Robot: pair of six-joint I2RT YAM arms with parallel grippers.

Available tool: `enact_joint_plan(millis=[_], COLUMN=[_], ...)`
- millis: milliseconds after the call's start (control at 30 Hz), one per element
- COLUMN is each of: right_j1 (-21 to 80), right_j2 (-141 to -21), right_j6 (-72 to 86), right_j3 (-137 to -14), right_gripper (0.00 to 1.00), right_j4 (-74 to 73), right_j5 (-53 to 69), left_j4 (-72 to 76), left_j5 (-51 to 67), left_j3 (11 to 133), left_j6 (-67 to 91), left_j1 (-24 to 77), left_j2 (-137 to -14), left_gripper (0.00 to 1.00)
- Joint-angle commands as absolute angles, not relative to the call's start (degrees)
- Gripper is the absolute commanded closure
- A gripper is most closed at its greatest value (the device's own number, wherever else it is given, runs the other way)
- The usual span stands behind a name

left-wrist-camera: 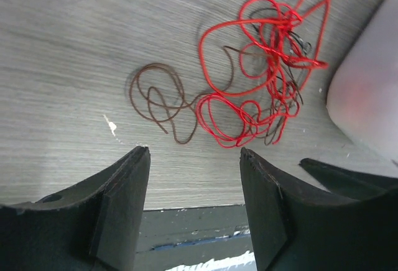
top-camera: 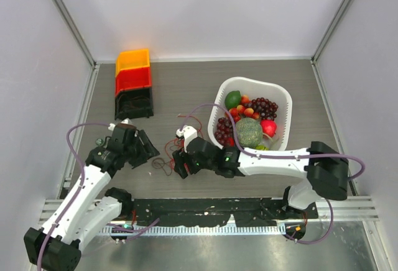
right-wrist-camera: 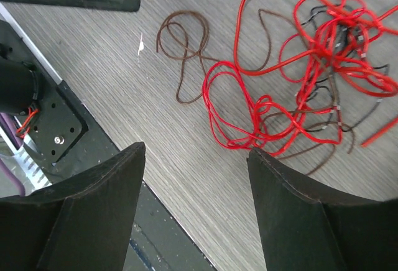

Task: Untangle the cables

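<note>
The cables point(left-wrist-camera: 267, 78) lie flat on the grey wood table: a loose tangle of thin red wire with dark strands through it, and a brown strand point(left-wrist-camera: 158, 97) looping out to one side. In the top view the brown loop sits between the two grippers. My left gripper point(left-wrist-camera: 194, 150) stands open just short of them, with only bare table between its fingers. My right gripper point(right-wrist-camera: 196, 150) is open too, with the red loops point(right-wrist-camera: 249, 122) just past its fingertips and touching neither finger. From above, the left gripper point(top-camera: 152, 153) is left of the tangle and the right gripper point(top-camera: 180, 164) is over its red part.
A white basket point(top-camera: 283, 91) of fruit stands behind the right arm. Stacked orange, red and black bins point(top-camera: 133, 84) sit at the back left. The table's near edge and a black perforated rail point(right-wrist-camera: 59, 122) run close in front of the cables.
</note>
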State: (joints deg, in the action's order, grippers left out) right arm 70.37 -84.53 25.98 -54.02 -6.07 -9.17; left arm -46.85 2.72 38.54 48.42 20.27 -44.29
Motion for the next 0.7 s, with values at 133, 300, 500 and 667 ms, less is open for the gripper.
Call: enact_joint_plan(millis=[133, 300, 500, 667], right_j1=[70.3, 70.4, 70.3, 70.4], right_j2=[-89.6, -89.7, -89.8, -91.1], right_j6=[29.1, 30.1, 30.7, 30.3], right_j3=[-55.6, -56.0, -55.0, -55.7], right_gripper=[0.29, 0.3, 0.3, 0.3], right_j4=[2.4, 1.2, 1.6, 1.1], right_j5=[-5.6, -6.3, -6.4, -6.2], left_j4=[-43.5, -39.5, -33.3, -33.7], left_j5=[-1.1, -0.9, -1.1, -3.7], left_j3=[32.4, 30.3, 29.0, 29.7], left_j6=[62.2, 65.8, 65.8, 63.7], left_j1=[20.7, 21.5, 23.0, 23.2], left_j2=[-47.9, -51.9, -58.4, -58.7], left_gripper=[0.39, 0.45, 0.49, 0.78])
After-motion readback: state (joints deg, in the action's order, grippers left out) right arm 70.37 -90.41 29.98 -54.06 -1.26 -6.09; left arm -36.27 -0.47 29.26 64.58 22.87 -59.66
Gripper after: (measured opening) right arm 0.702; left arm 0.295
